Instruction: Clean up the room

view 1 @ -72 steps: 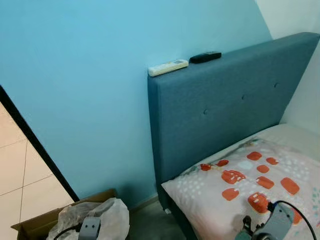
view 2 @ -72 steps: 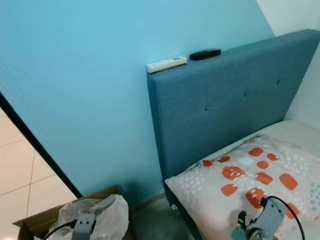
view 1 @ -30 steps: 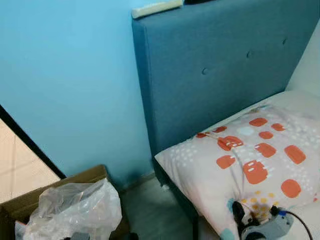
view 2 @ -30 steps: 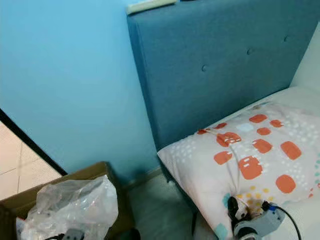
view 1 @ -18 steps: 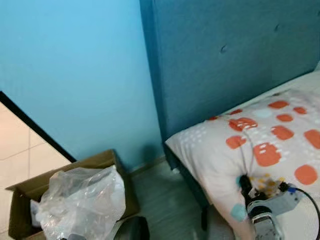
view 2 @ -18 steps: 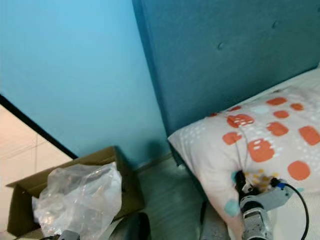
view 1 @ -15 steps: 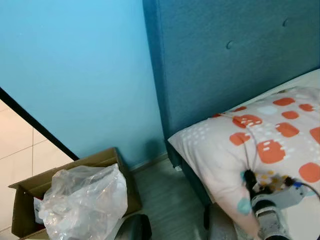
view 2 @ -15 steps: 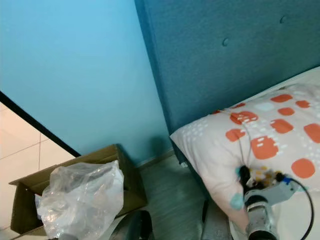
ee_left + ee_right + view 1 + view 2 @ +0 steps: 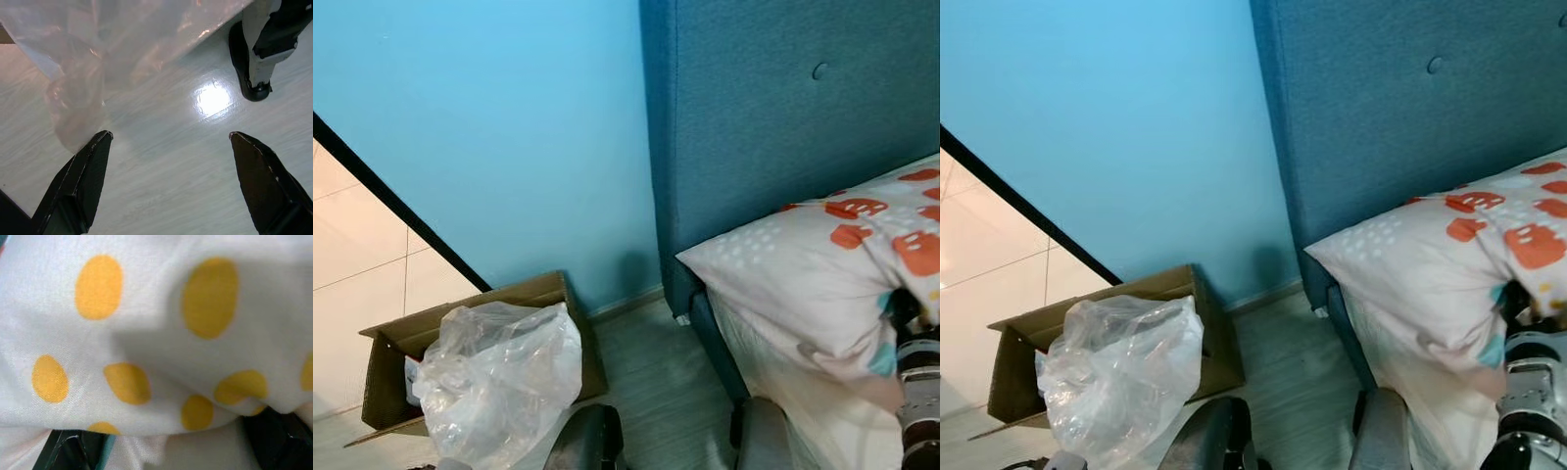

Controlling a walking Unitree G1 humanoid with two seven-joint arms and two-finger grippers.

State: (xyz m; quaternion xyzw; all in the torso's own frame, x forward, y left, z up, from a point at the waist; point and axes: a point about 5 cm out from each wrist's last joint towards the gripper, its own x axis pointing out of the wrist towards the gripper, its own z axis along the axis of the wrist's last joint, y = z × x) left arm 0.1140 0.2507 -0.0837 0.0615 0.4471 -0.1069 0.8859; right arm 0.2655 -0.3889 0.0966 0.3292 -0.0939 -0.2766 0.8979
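Observation:
A white pillow [image 9: 803, 274] with orange patches lies at the head of the bed, against the blue headboard [image 9: 773, 117]. My right gripper [image 9: 904, 305] is pushed into the pillow's front edge. In the right wrist view the yellow-dotted fabric [image 9: 156, 347] lies over and between the spread fingers [image 9: 68, 450], so the gripper is open. My left gripper [image 9: 168, 134] hangs open over the pale floor, with a clear plastic bag [image 9: 107, 44] just beyond its fingertips. That bag [image 9: 499, 377] bulges out of a cardboard box [image 9: 386, 367] by the blue wall.
Pale wood-look floor [image 9: 646, 362] runs between the box and the bed frame. My own legs [image 9: 582, 446] show at the bottom, and one foot [image 9: 254, 54] is near the left gripper. A black strip [image 9: 401, 220] divides the blue wall from a tiled area [image 9: 352, 284].
The camera has tilted down and swung left, so the headboard's top and the remotes have left view. My right gripper now sits further right along the pillow's edge.

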